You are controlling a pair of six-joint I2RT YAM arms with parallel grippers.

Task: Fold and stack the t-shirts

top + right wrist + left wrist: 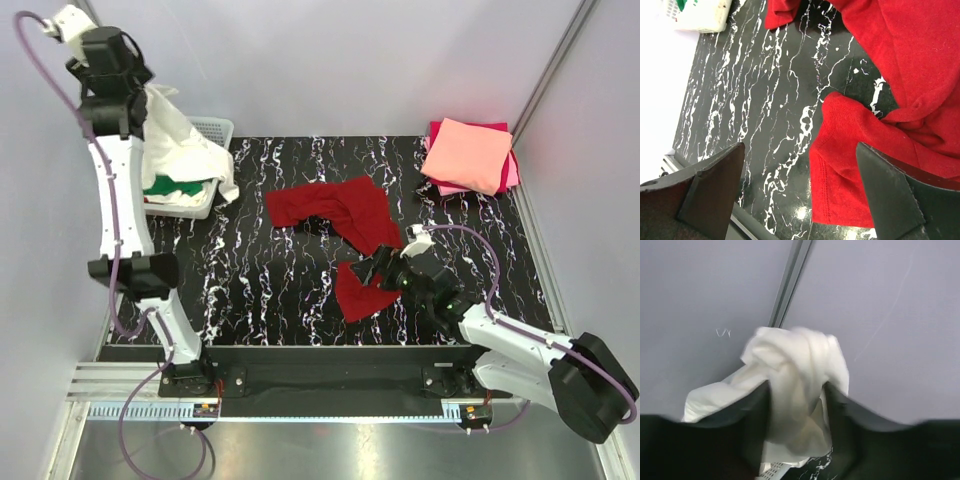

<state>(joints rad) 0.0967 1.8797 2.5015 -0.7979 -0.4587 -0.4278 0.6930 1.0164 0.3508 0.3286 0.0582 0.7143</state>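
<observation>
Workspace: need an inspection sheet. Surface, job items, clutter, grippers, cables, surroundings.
Surface: black marbled tabletop.
Job's things: dark red t-shirt crumpled mid-table; white t-shirt held up above the white lattice basket; green t-shirt in that basket; salmon pink t-shirt folded on top of the magenta t-shirt, far right.
Clutter: white lattice basket, far left; nothing else seen.
Grippers: left gripper, jaws partly open around the white t-shirt; right gripper, jaws open over the dark red t-shirt's hem.
Cables: purple cables run along both arms.
Surroundings: plain grey walls; metal rail at the near edge.
</observation>
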